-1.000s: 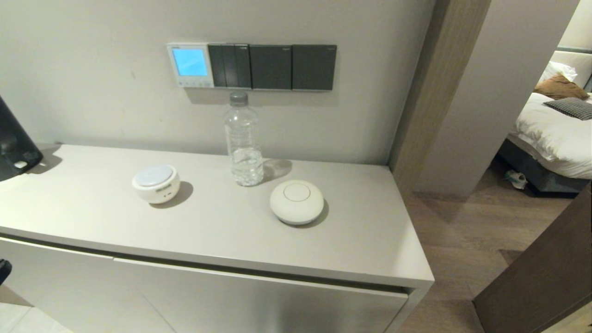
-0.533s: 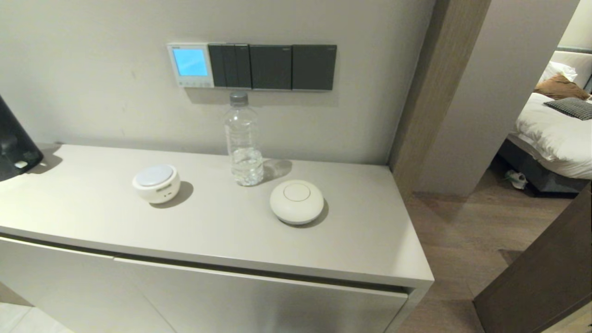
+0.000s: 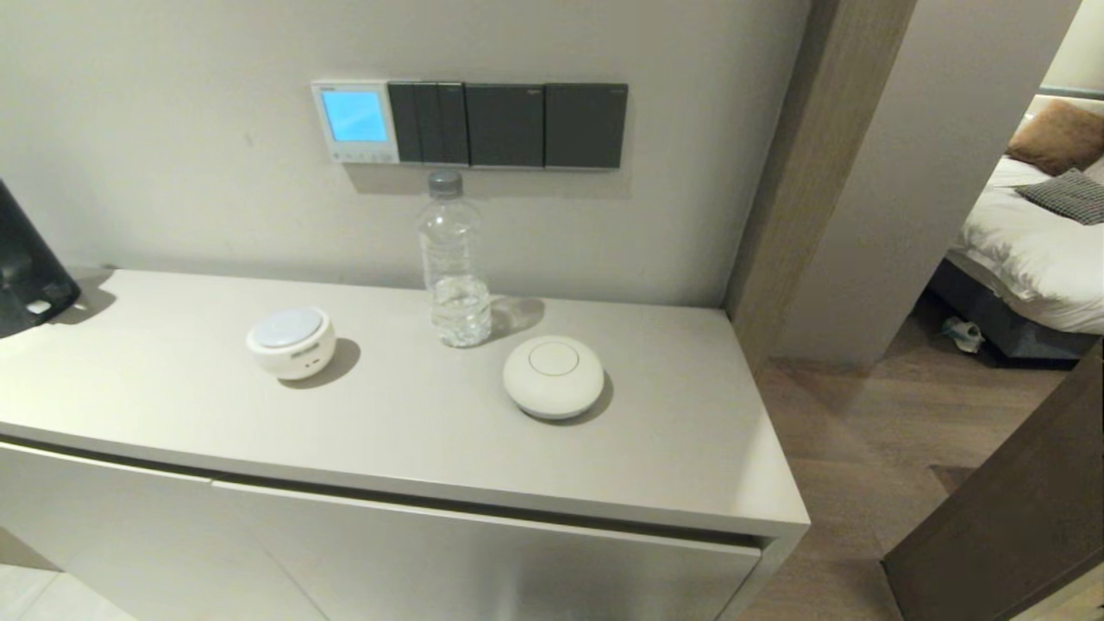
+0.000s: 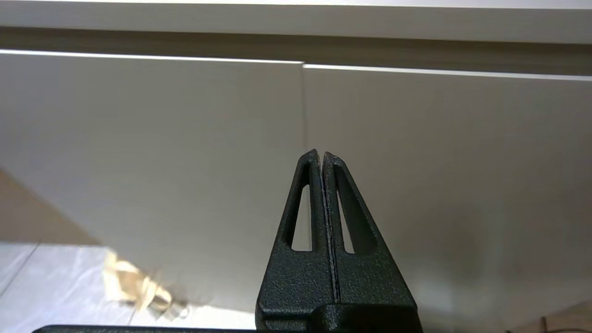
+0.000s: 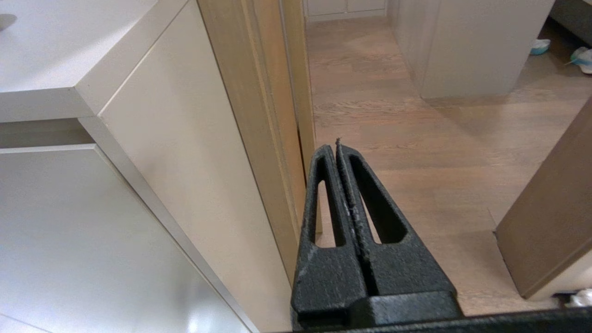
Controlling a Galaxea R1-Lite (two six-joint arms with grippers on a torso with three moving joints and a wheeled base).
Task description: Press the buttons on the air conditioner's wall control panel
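The air conditioner's wall control panel (image 3: 354, 122) is a small white thermostat on the wall, its screen glowing light blue. The buttons (image 3: 362, 156) form a row of tiny pale keys along its bottom edge. Neither gripper shows in the head view. My left gripper (image 4: 321, 154) is shut and empty, low in front of the cabinet doors (image 4: 185, 152). My right gripper (image 5: 336, 147) is shut and empty, low beside the cabinet's right end, over the wooden floor (image 5: 416, 138).
Dark grey switch plates (image 3: 509, 125) sit right of the panel. On the cabinet top (image 3: 673, 431) stand a water bottle (image 3: 453, 263) below the switches, a white round device with a bluish top (image 3: 290, 342) and a white puck (image 3: 553, 376). A black object (image 3: 21, 276) is at far left.
A dark bit at the lower left edge of the head view one second ago is gone from view. The view through the doorway at right has shifted slightly. The cabinet-top things have not moved.
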